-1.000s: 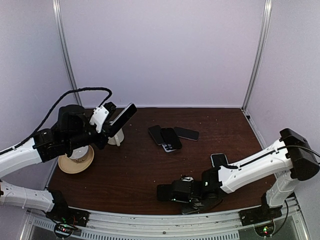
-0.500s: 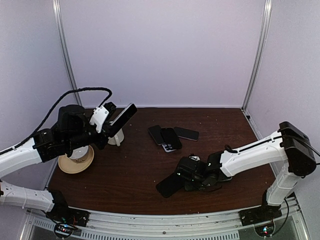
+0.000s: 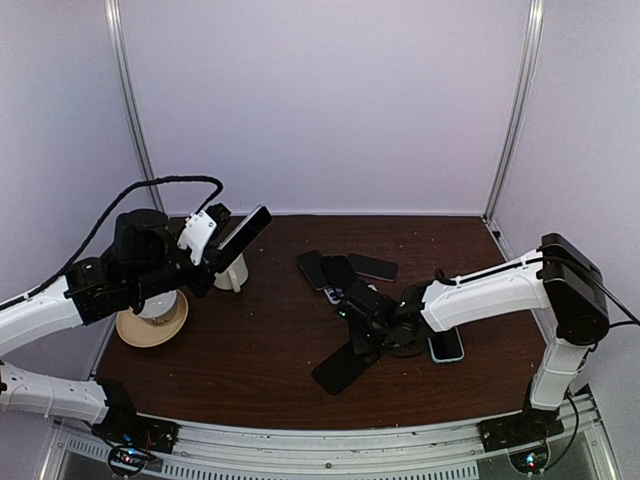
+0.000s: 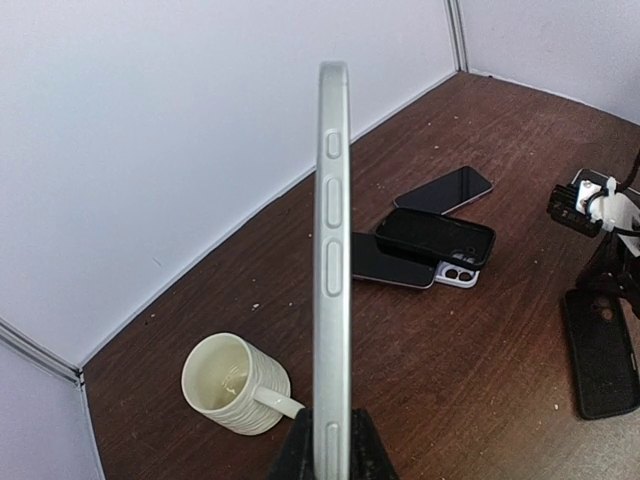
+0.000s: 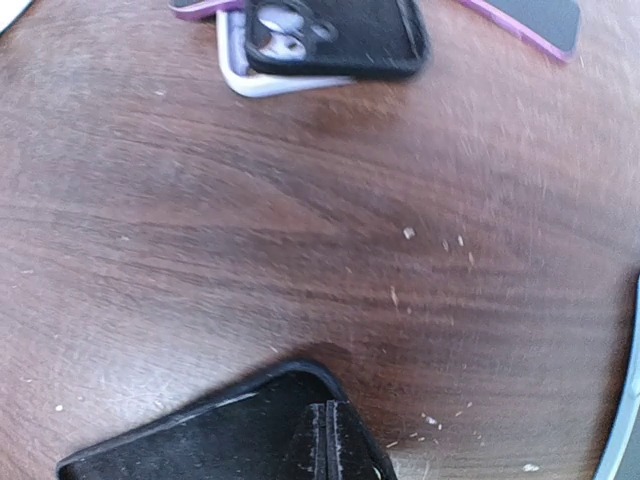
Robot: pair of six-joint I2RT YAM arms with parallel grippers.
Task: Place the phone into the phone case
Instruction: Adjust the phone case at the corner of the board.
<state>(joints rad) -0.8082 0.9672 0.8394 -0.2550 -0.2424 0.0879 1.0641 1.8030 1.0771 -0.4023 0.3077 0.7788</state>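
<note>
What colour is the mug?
Creamy white; the mug shows best in the left wrist view.

Our two arms share white tubular links and black joint housings. The left arm (image 3: 40, 312) carries a black cable (image 3: 165, 180) arcing over the table's (image 3: 265, 335) left edge; the right arm (image 3: 490, 292) shows a boxy black joint. Our right gripper (image 5: 326, 412) has matte black fingers (image 5: 310, 445). Black bases (image 3: 128, 425) sit along the table's near edge.

Two black cases (image 3: 340, 368), one mug (image 3: 232, 272), one saucer (image 3: 135, 332), at least four phones (image 3: 245, 228).
</note>
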